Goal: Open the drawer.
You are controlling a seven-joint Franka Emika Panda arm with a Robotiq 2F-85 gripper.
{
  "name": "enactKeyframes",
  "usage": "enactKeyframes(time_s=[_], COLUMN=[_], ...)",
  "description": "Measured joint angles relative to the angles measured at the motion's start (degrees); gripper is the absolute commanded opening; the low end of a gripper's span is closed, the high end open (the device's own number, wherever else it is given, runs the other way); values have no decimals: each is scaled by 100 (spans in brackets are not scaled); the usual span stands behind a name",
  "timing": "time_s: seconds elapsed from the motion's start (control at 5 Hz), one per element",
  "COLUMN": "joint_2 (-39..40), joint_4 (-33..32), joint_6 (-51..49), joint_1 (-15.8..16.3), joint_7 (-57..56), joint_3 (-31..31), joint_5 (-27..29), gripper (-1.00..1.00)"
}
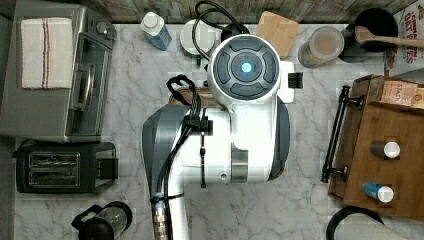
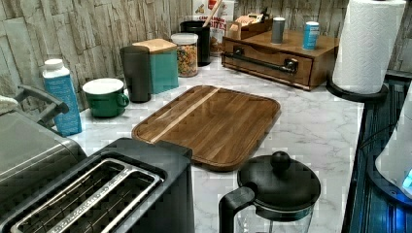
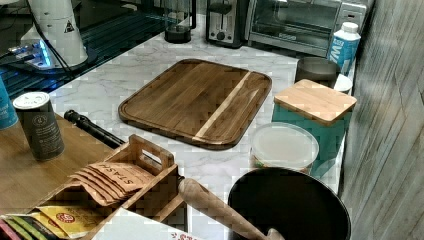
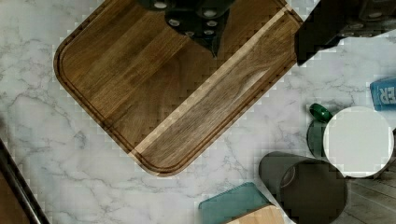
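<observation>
The drawer [image 2: 270,63] sits flush in the front of a low wooden cabinet [image 1: 387,150] at the top view's right. Its long black bar handle [image 1: 335,134] runs across the front, also seen as a black bar handle [image 2: 263,58] in the left view and a black bar [image 3: 93,127] in the right view. My arm [image 1: 243,70] hangs over the middle of the counter, well apart from the handle. The gripper [image 4: 195,22] hovers above a wooden cutting board [image 4: 173,88]. A stretch of the handle [image 4: 17,189] shows at the wrist view's edge.
The cutting board [image 2: 209,124] lies mid-counter. Two cans [image 1: 386,149] and a tea-bag box [image 3: 120,180] stand on the cabinet. A toaster oven [image 1: 55,75], a toaster [image 1: 57,172] and a French press [image 2: 272,194] are at the top view's left. A bottle, a mug [image 2: 104,97] and canisters [image 2: 163,65] line the wall.
</observation>
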Motion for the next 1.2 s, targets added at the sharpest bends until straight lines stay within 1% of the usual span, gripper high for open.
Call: enactKeyframes(time_s=[0.4,0.6,0.8,1.0,1.2], joint_2=[53,81,79,98,97], joint_4=[-45,-201,-470,-627,-806], joint_6=[47,334,743,714,944], joint_1=[4,6,-34,-141,-231], joint_7=[0,-104,-658,-1591,-2370], joint_3=[0,-27,-81,-161,-363], joint_5=[0,0,0,-7,-7], gripper=[100,100,100,100,100])
